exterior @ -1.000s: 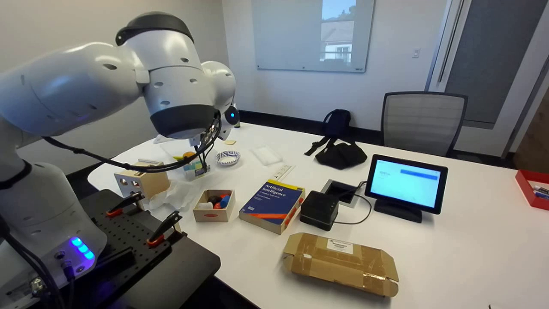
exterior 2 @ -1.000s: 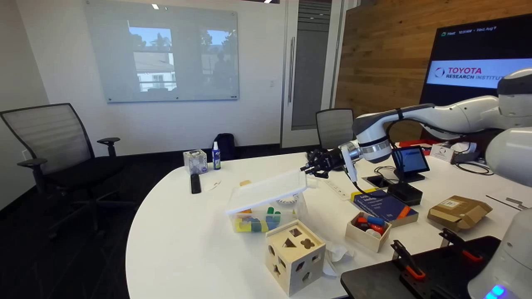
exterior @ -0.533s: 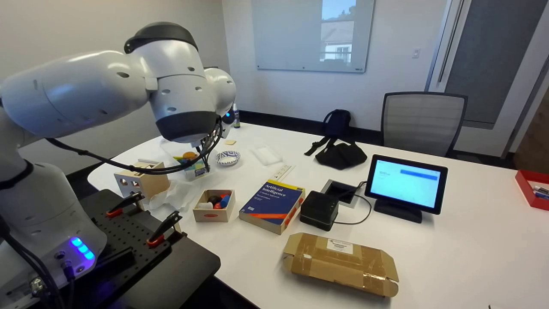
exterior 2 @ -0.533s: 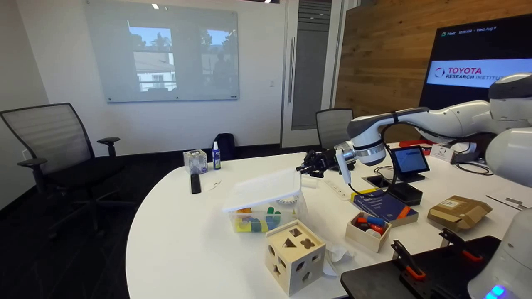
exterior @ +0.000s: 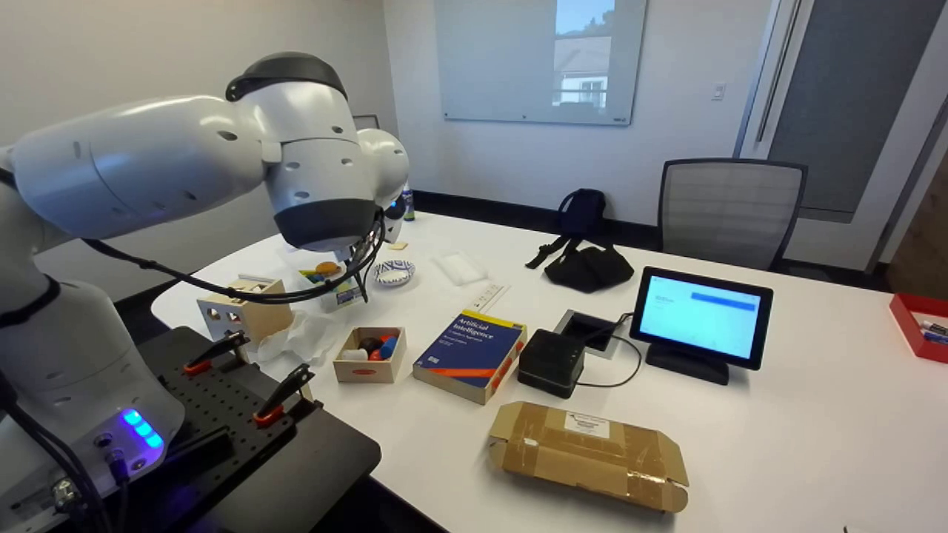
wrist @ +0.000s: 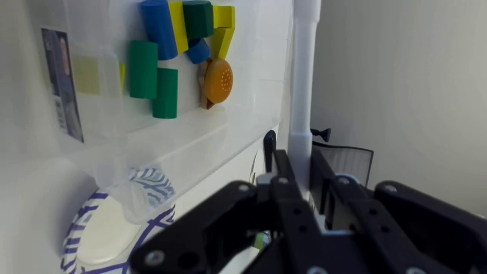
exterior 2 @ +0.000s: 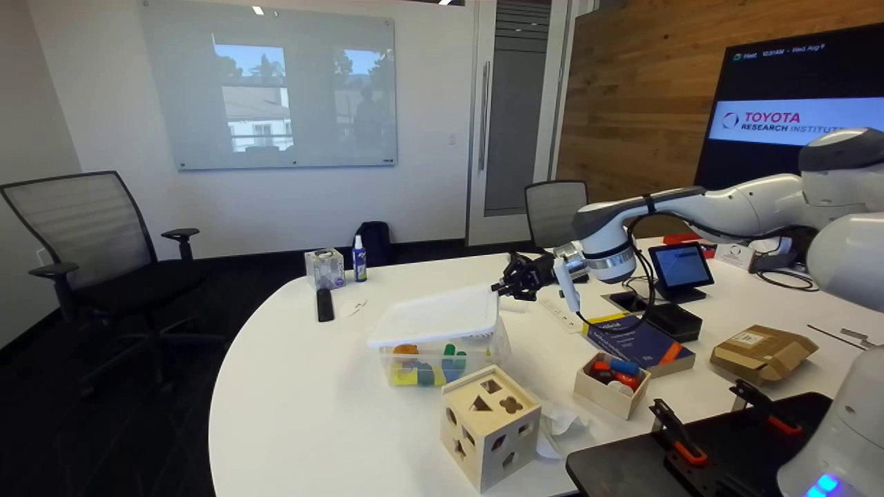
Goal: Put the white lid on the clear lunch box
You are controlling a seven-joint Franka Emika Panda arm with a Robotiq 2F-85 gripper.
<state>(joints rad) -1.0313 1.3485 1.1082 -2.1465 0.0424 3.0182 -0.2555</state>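
Behind the white counter a glossy board hangs on the wall. On the counter stands the clear lunch box, with colored blocks and a toy burger inside. Over it slants the white lid, its higher edge clamped in the end effector; whether the lid touches the box's rim I cannot tell. A wooden shape sorter stands near the box.

In an exterior view, the lid is slanting over the lunch box, in which blocks are lying. The cube is sitting nearer me; to its right the crate is standing, the book lying behind, the carton resting farther right.
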